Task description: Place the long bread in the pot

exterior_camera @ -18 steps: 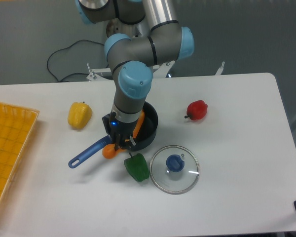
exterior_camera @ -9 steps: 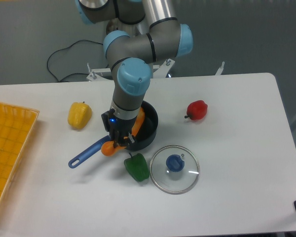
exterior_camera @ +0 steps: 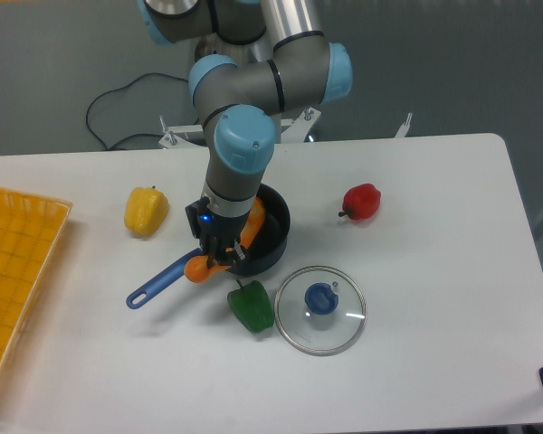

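White and smooth, the counter [exterior_camera: 434,362] carries the pot [exterior_camera: 273,237], a round dark pan with a long blue handle. Across its near rim lies the long bread [exterior_camera: 199,268], a glossy orange loaf, one end inside, the other hanging out. The tool [exterior_camera: 220,259] appears pinched on its outer end, likely to tip it in.

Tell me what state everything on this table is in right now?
Bread: tilted, one end in the pot, the other over the rim by the handle.
Pot: upright, uncovered.
Lid: flat on the table, off the pot.
End effector: at the bread's lower end; grip unclear.
Basket: upright at the table's edge.
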